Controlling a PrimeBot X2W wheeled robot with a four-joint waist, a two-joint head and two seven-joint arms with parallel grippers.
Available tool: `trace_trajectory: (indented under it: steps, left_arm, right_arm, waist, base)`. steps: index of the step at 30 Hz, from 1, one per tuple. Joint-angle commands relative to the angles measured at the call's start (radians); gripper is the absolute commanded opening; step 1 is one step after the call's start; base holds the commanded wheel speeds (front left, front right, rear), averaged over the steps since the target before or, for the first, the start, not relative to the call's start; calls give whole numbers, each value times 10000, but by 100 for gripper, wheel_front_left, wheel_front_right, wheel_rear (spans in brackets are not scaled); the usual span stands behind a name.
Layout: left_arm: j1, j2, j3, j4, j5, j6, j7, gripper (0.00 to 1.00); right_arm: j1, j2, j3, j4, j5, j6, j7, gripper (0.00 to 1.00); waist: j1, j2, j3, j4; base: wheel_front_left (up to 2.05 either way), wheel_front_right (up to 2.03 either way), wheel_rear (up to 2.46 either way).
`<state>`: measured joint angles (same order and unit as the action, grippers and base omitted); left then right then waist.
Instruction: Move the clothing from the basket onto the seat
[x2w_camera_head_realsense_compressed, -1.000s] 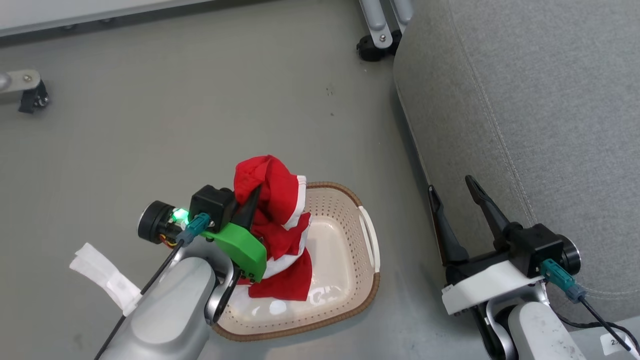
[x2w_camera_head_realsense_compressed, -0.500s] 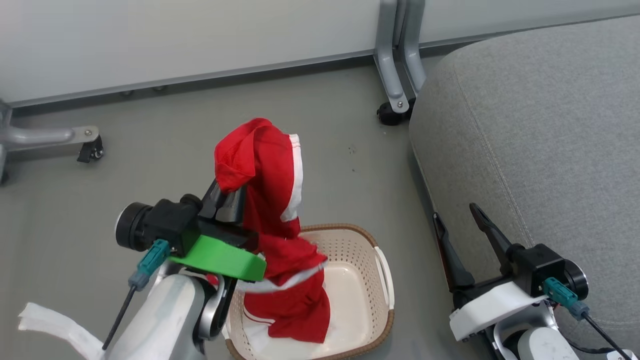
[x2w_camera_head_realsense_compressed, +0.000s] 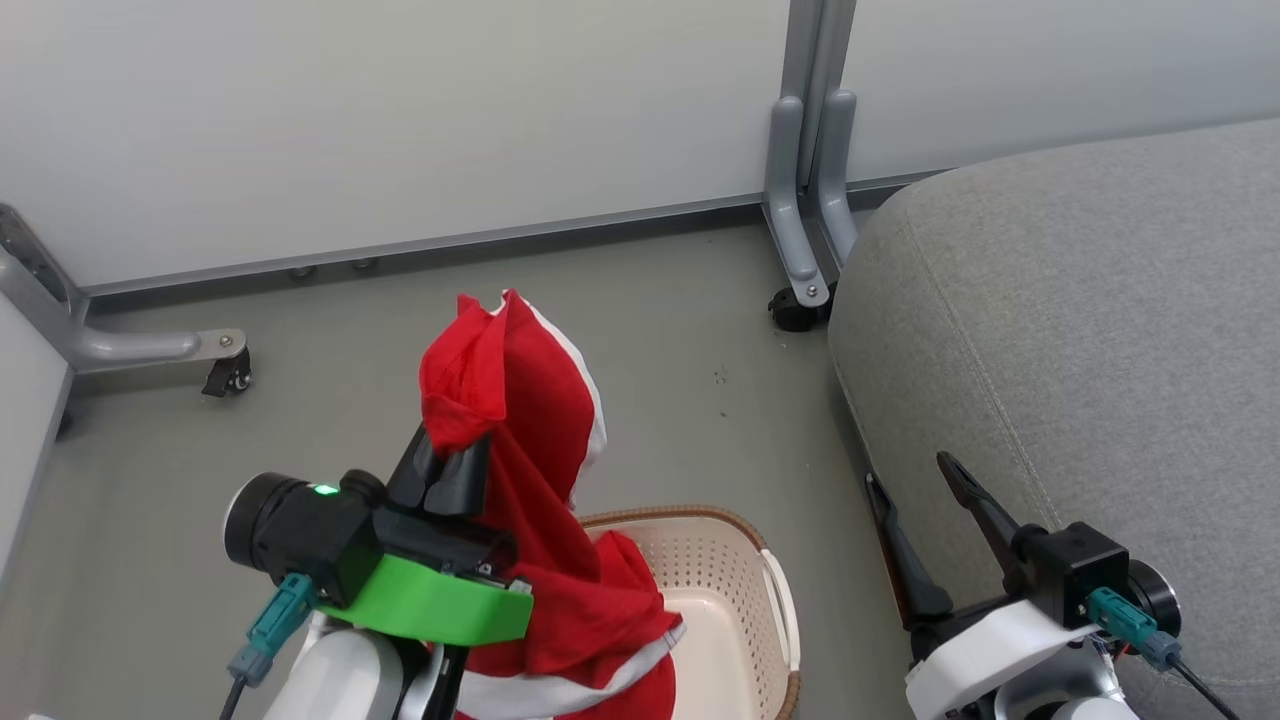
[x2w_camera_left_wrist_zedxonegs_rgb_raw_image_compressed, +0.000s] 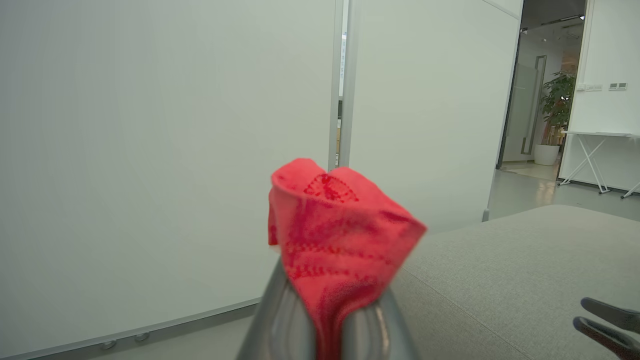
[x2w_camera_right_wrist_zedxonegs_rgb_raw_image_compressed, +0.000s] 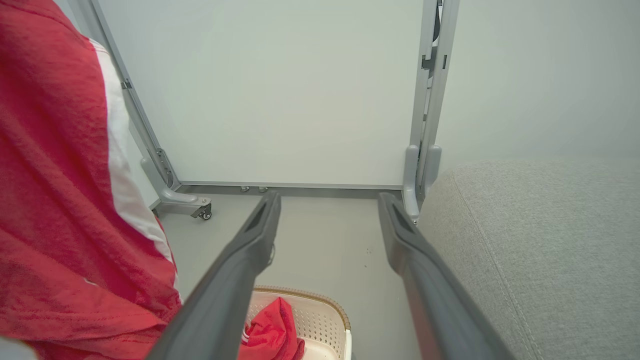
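Raised since a second ago, the red clothing (x2w_camera_head_realsense_compressed: 530, 430) now hangs higher over the basket (x2w_camera_head_realsense_compressed: 700, 518). The head camera has also tilted up, so pale wall panels have come into view.

On the right is the seat (x2w_camera_head_realsense_compressed: 1080, 330), a large grey woven sofa cushion with a rounded edge and a stitched seam. Behind it stand pale partition panels (x2w_camera_head_realsense_compressed: 400, 120) on grey metal legs with black casters (x2w_camera_head_realsense_compressed: 795, 312), set on a grey floor (x2w_camera_head_realsense_compressed: 680, 300).

The clothing is bright red with white trim. The left gripper (x2w_camera_head_realsense_compressed: 452, 462) pinches it near the top between fingers pressed together. A peak of fabric stands above the fingers, and the rest drapes down past a green wrist bracket (x2w_camera_head_realsense_compressed: 430, 605) to the bottom edge of the head view, over the basket.

The basket is cream, perforated plastic with a brown woven-look rim and a white side handle. It sits on the floor near the seat's side. The right wrist view shows a fold of red fabric lying inside it.

The right gripper (x2w_camera_head_realsense_compressed: 908, 472) hovers between the basket and the seat, close to the cushion's side. Its two long dark fingers are spread wide and hold nothing.
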<state>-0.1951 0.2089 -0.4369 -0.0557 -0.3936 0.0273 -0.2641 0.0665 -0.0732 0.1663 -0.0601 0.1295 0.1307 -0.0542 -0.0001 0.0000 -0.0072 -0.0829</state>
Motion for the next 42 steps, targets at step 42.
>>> trace_trajectory:
  steps: [42]
  left_arm:
    - [591, -145, 4, -437, 77, -40, 32, 0]
  right_arm:
    - [-1214, -98, 3528, 551, 1351, 1, 274, 100]
  waist:
    - [1, 0, -212, 173]
  base:
    - [0, 0, 0]
